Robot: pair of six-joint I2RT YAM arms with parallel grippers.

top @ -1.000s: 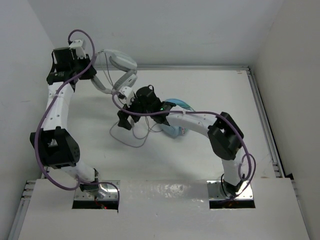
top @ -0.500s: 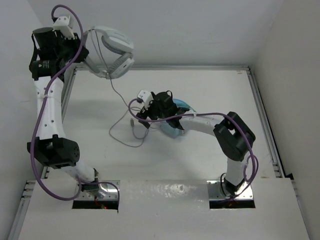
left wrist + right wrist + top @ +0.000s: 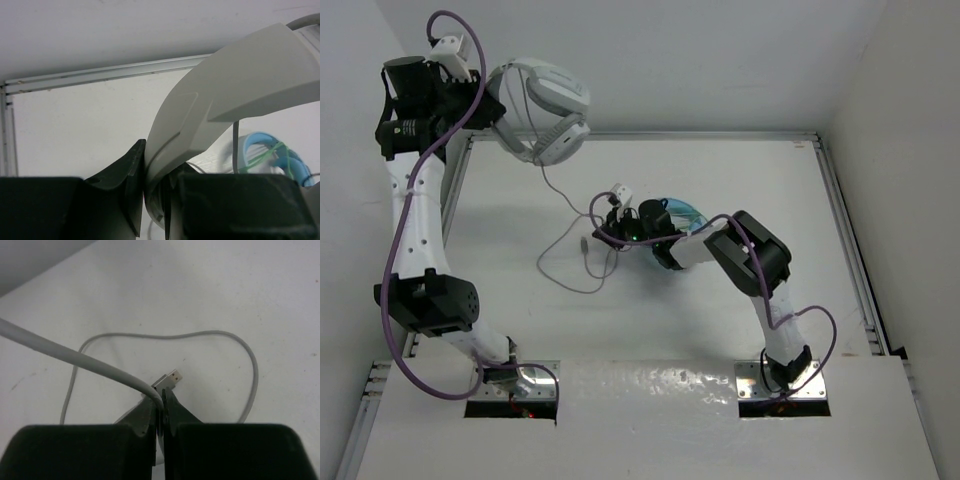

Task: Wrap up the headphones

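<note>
The right pincer (image 3: 161, 412) is pinching the thin whitish cable (image 3: 200, 334) between nearly touching jaws. The plug (image 3: 172, 376) is lying just past its fingertips, and a slack loop is spreading over the table (image 3: 280, 285) beyond. The left pincer (image 3: 152, 200) is clamping the grey headband of the headphones (image 3: 545, 110) and holding them aloft — pale ear cups hanging just beside it, cable trailing down away from it. To wrap well, the right arm should be carrying the cable end up and circling the headband under light tension — never tugging — while the left is holding steady. The light blue headphones (image 3: 682, 212) are sitting just behind the right pincer and are best avoided.
</note>
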